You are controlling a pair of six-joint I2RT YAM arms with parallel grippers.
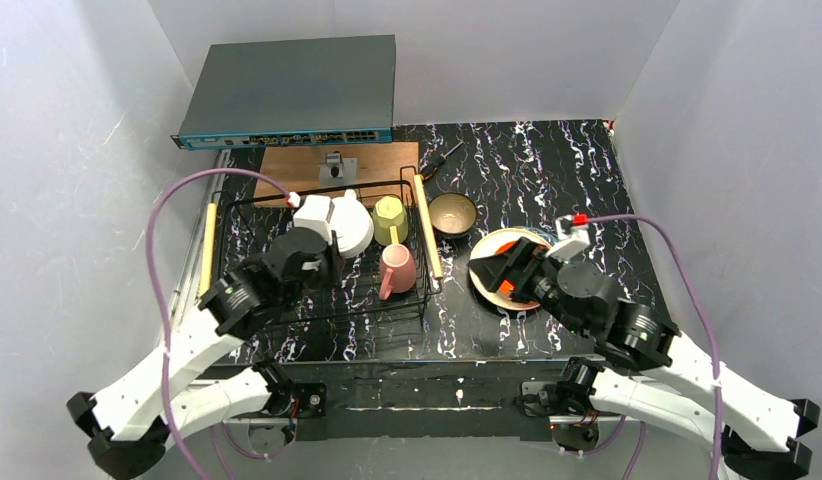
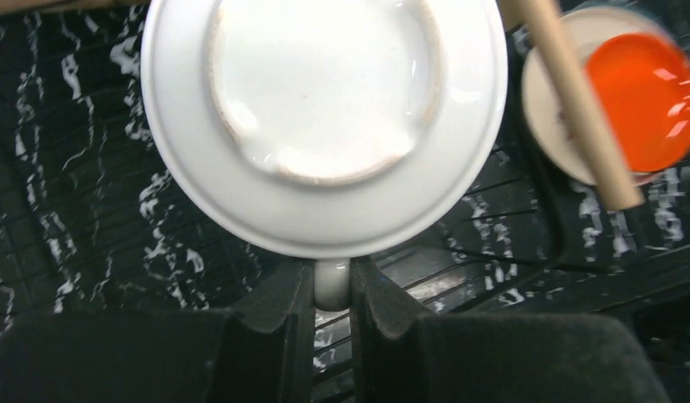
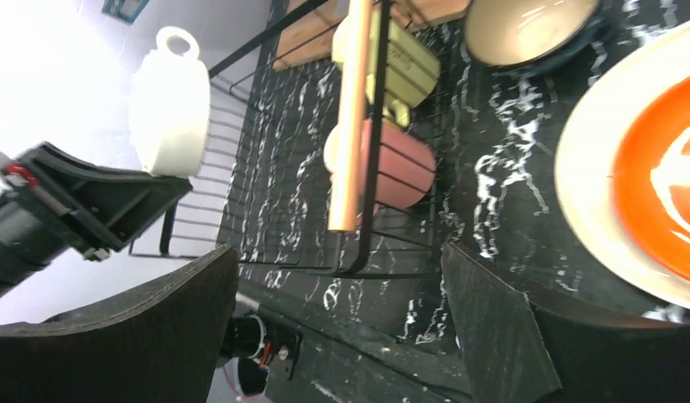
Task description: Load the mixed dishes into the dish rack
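Placement of the white cup (image 2: 325, 117) looks like the step in hand. The left gripper (image 2: 331, 284) has its fingers closed narrowly on the cup's small handle, and the cup hangs over the rear middle of the dish rack (image 1: 359, 300), its base turned to the wrist camera. Whether it touches the wires cannot be told. The yellow-green mug (image 1: 390, 220) and the pink mug (image 1: 397, 270) lie inside the rack along its right side, so the cup is best lowered onto the bare wires to their left. A pinch on so thin a handle probably lets the cup swing, so the descent should be slow and straight, with release only once the cup rests on the wires. The right gripper (image 3: 337, 252) is spread wide and holds nothing, just above the orange plate (image 1: 502, 258), which sits on the cream plate (image 3: 587, 168) on the bench (image 1: 547, 170) right of the rack. The blue-teal bowl (image 1: 453, 213) stands near them. That arm should wait outside the rack's wooden handle (image 1: 424, 235).
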